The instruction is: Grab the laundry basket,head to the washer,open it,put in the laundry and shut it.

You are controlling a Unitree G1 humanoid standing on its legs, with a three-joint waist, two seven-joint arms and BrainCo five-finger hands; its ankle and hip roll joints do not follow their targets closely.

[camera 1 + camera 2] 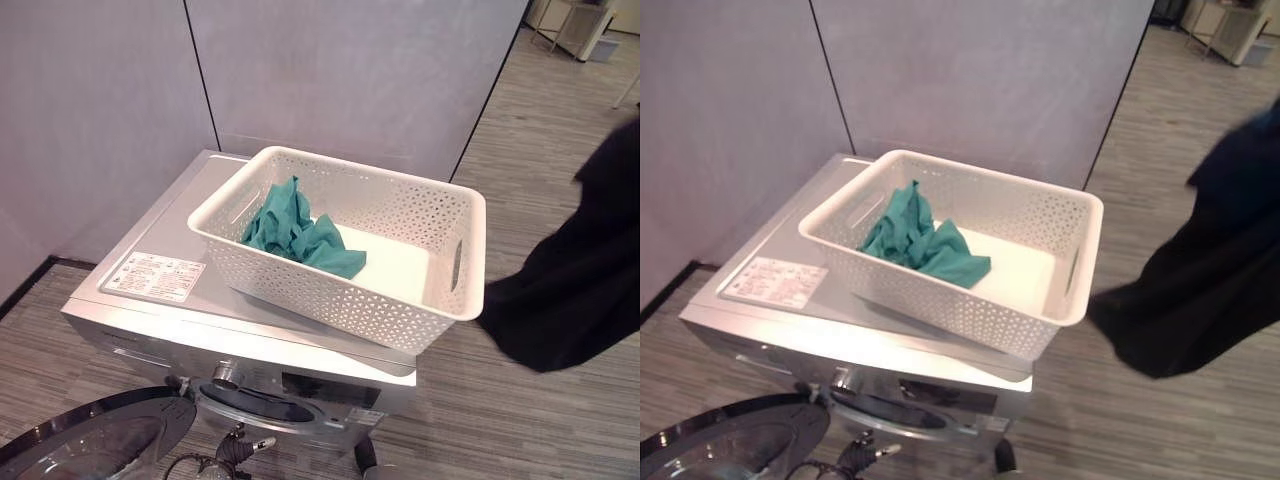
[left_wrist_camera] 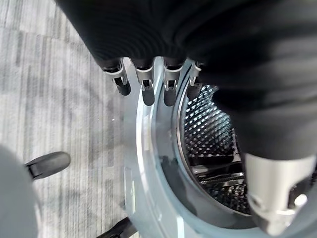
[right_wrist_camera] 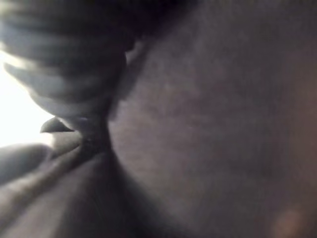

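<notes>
A white perforated laundry basket sits on top of the silver washer. A teal cloth lies crumpled in the basket's left half. A black garment hangs in the air to the right of the washer, and my right hand grips it. The washer's round glass door stands swung open at the lower left. My left hand is open, its fingers straight, right in front of the opening, where the perforated drum shows.
Grey partition walls stand close behind the washer. Wood-look floor stretches away to the right, with white furniture far back. A paper label is stuck on the washer's top, left of the basket.
</notes>
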